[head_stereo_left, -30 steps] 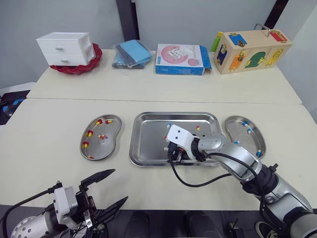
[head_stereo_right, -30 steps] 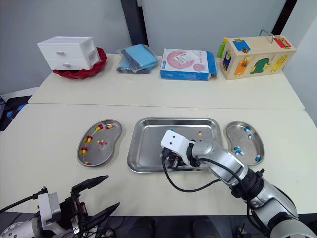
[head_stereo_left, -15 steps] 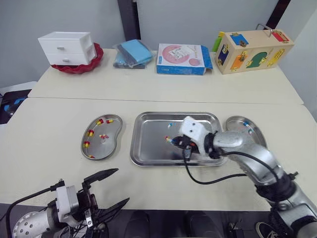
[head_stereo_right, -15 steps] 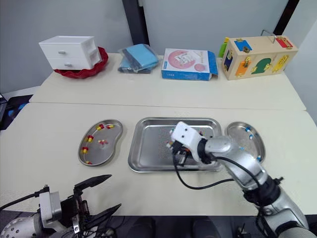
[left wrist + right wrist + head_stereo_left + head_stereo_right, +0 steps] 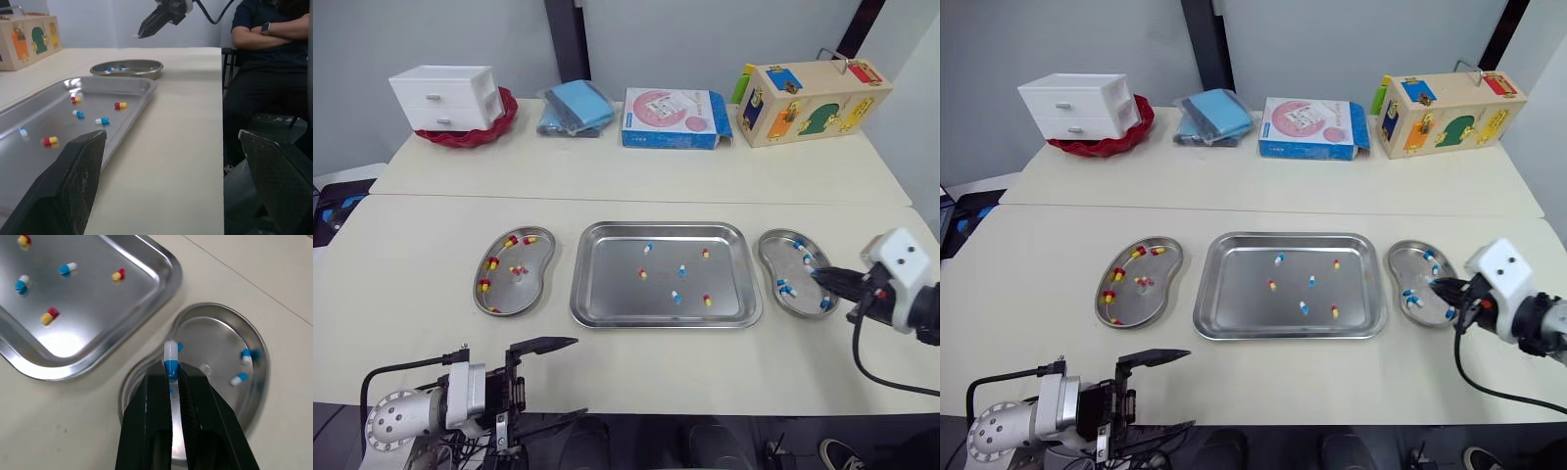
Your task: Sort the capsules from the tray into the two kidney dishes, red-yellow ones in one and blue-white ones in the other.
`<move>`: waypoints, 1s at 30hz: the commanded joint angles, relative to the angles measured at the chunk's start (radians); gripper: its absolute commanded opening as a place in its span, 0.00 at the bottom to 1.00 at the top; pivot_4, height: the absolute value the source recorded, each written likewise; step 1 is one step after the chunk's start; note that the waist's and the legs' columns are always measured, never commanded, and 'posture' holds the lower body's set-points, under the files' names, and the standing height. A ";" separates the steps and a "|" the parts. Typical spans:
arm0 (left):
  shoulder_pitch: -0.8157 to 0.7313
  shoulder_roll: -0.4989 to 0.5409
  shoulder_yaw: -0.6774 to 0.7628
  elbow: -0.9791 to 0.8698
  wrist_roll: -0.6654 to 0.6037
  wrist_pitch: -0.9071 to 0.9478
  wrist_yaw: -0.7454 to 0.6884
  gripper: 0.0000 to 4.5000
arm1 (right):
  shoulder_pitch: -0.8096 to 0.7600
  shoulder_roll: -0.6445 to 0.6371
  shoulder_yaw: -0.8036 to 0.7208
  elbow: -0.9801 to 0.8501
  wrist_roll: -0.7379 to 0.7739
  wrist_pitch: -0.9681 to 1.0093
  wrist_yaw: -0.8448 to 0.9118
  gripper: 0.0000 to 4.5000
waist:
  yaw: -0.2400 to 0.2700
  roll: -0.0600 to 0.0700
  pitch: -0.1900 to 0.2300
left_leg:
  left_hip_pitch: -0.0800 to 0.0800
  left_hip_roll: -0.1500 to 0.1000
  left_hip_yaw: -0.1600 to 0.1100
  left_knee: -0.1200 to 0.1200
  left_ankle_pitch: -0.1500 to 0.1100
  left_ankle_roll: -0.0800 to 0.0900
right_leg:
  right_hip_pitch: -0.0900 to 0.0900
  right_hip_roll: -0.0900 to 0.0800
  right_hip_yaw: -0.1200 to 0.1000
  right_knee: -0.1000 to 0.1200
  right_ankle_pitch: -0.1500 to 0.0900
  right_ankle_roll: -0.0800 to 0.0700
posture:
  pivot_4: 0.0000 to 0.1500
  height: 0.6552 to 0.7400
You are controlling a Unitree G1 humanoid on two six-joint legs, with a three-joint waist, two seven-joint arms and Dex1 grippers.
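The steel tray [image 5: 603, 294] lies mid-table with several loose capsules, such as a blue-white one [image 5: 675, 296] and a red-yellow one [image 5: 707, 300]. The left kidney dish [image 5: 530, 279] holds red-yellow capsules. Blue-white capsules lie in the right kidney dish [image 5: 773, 257]. My right gripper [image 5: 821, 277] hangs just above that right dish [image 5: 215, 330], shut on a blue-white capsule [image 5: 170, 353] that sticks out from its tips. My left gripper [image 5: 576, 380] is open and empty, low beyond the table's front edge, well short of the tray.
On the far table stand a white drawer box [image 5: 443, 96] in a red bowl, a blue packet [image 5: 573, 106], a blue-pink carton [image 5: 673, 116] and a wooden toy box [image 5: 808, 98]. In the left wrist view a person [image 5: 269, 49] sits with crossed arms beside the table.
My right gripper has left the tray and swung right with a blue-white capsule to hang over the right kidney dish. The left gripper has stayed low at the front edge.
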 commanded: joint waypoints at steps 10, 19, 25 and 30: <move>-0.023 0.014 -0.011 0.025 -0.019 0.012 -0.017 1.00 | -0.010 0.027 0.051 0.114 -0.072 -0.099 -0.125 0.00 | -0.005 0.000 0.000 | 0.000 0.000 0.000 0.000 0.000 0.000 | 0.000 0.000 0.000 0.000 0.000 0.000 | 1.00 1.00; 0.000 0.021 0.002 0.002 -0.021 0.017 0.003 1.00 | -0.053 0.033 0.089 0.171 -0.084 -0.120 -0.160 0.20 | -0.005 0.000 0.000 | 0.000 0.000 0.000 0.000 0.000 0.000 | 0.000 0.000 0.000 0.000 0.000 0.000 | 1.00 1.00; 0.003 0.024 -0.001 -0.009 -0.020 0.020 0.023 1.00 | -0.043 0.026 0.082 0.170 -0.075 -0.125 -0.151 0.56 | -0.005 0.000 0.000 | 0.000 0.000 0.000 0.000 0.000 0.000 | 0.000 0.000 0.000 0.000 0.000 0.000 | 1.00 1.00; 0.001 0.024 -0.002 -0.017 -0.016 0.027 0.047 1.00 | -0.016 0.025 0.045 0.163 -0.050 -0.141 -0.117 0.89 | -0.005 0.000 0.000 | 0.000 0.000 0.000 0.000 0.000 0.000 | 0.000 0.000 0.000 0.000 0.000 0.000 | 1.00 1.00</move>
